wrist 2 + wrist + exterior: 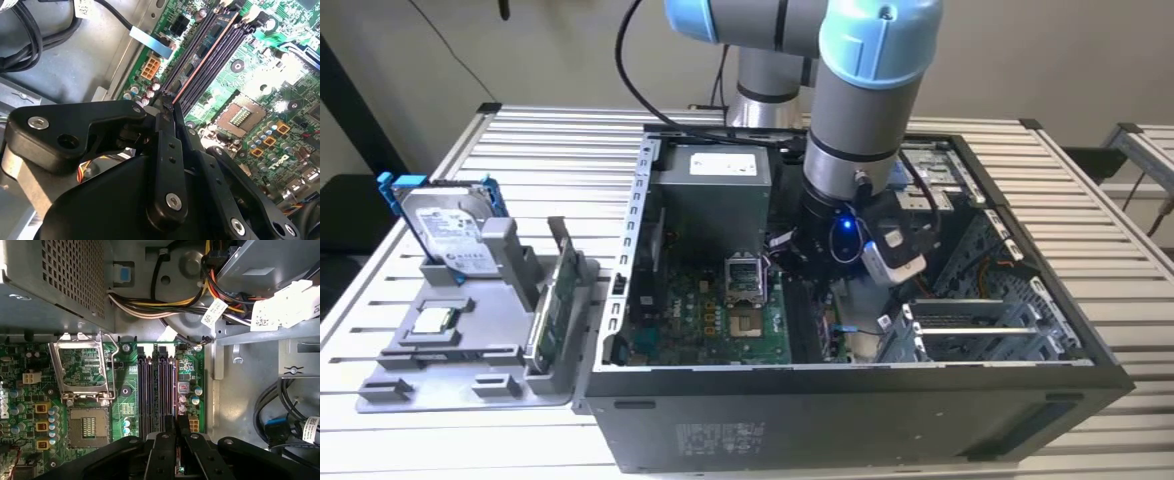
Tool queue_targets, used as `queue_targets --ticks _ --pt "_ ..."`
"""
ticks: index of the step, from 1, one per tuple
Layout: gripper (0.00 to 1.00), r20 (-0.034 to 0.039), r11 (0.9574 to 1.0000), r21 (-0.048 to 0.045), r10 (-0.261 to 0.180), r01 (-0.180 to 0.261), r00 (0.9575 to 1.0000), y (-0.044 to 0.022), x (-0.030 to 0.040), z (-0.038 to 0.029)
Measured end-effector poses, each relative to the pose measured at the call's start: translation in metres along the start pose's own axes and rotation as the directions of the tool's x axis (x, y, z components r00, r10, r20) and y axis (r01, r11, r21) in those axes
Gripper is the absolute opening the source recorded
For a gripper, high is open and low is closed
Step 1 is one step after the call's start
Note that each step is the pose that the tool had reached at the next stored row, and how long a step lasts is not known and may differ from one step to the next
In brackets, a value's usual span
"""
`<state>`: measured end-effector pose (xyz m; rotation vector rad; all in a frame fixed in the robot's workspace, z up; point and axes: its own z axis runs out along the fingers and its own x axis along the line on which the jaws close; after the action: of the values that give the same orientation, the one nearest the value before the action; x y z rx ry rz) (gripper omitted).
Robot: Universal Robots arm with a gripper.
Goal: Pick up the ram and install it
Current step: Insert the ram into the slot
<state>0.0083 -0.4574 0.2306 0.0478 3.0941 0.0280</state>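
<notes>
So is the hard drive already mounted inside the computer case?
No, the hard drive stands in the grey holder outside the case.

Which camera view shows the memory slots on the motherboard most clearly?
The first wrist view: the memory slots run side by side, seen from straight above, ahead of the gripper. The second wrist view shows them at a slant. In the exterior view the arm covers part of that area.

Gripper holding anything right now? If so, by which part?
Most likely a memory module; cannot tell by which part. The gripper sits just above the memory slots; its own body hides the hold.
</notes>
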Motion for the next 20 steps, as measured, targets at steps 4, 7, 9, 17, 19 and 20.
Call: queue_targets --ticks 4,7,9,17,19,20 --pt "0.14 0.0002 1.0 0.0043 0.0 0.0 1.0 0.0 0.0003 0.0" --pt "0.14 0.0011 0.9998 0.0193 -0.001 0.001 1.0 0.0 0.0005 0.0" --pt "0.14 0.0015 0.9997 0.0253 -0.002 0.001 1.0 0.0002 0.0007 0.0001" --pt "0.14 0.0021 0.9996 0.0297 -0.002 0.002 1.0 0.0069 0.0011 0.005" --pt "0.14 0.0021 0.9995 0.0301 -0.002 0.002 1.0 0.0074 0.0011 0.0056" --pt "0.14 0.0021 0.9995 0.0301 -0.002 0.002 1.0 0.0074 0.0012 0.0061"
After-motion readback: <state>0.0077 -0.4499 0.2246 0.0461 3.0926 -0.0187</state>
